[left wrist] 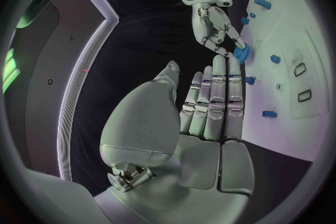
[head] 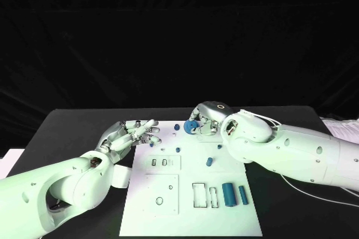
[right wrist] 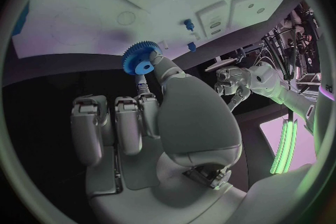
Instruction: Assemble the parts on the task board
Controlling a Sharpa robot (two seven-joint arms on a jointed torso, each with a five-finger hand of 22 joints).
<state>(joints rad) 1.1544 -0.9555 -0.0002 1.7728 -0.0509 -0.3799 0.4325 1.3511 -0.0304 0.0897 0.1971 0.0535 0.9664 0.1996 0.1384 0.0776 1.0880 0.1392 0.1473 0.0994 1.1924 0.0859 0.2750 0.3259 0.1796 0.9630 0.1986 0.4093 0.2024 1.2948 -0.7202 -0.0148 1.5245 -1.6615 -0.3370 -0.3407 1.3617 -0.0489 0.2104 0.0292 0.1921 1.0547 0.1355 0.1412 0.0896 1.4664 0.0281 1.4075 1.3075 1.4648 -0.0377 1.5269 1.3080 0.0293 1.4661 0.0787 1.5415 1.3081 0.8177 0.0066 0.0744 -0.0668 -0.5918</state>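
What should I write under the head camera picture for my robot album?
Right hand pinches a blue gear over the white board while the left hand waits open.

the task board [head: 172,197] looks like smooth white plastic with a faint sheen; the blue gear [right wrist: 140,60] is matt plastic with a finely toothed rim; the blue cylinders [head: 229,194] look smooth and slightly glossy; the right hand [right wrist: 150,117] and left hand [left wrist: 203,106] show silvery, satin metal-like shells; the worktop [head: 74,125] is matt black; the backdrop [head: 179,47] looks like dull black cloth
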